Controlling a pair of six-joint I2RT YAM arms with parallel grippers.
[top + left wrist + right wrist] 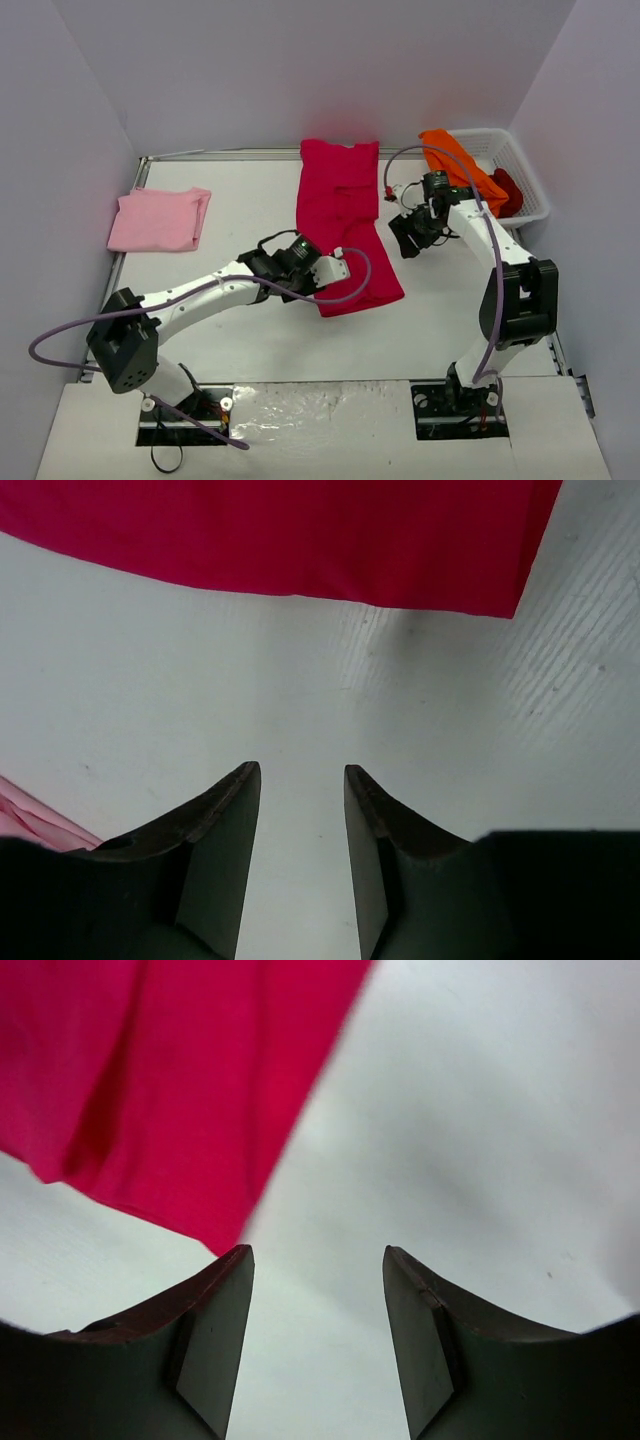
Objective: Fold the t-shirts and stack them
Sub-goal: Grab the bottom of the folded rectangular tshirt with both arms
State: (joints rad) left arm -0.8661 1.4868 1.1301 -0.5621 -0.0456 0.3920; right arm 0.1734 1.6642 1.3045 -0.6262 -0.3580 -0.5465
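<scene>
In the top external view, the crimson-magenta t-shirt (340, 220) lies as a long, narrow strip down the middle of the white bench (250, 330), running from the far edge toward the arms. The pale pink t-shirt (160, 220) lies folded flat well to the left, near the far left corner. At the far right stands a white mesh basket (530, 170). The orange t-shirt (455, 160) hangs over its left rim onto the bench, and the dark red t-shirt (508, 190) sits bunched inside it. The left gripper (338, 268) is at the near left edge of the crimson-magenta strip. The right gripper (405, 238) hangs just beside the strip's right edge, between it and the basket. In the left wrist view, the left gripper (302, 775) has its jaws partly apart with only bare bench between them and nothing held. The hem of the crimson-magenta t-shirt (300, 540) crosses the top of this view, clear of the fingertips. In the right wrist view, the right gripper (318, 1255) stands somewhat wider, also holding nothing. A corner of the crimson-magenta t-shirt (150, 1080) fills the upper left, ending just beyond the left finger (215, 1330).
</scene>
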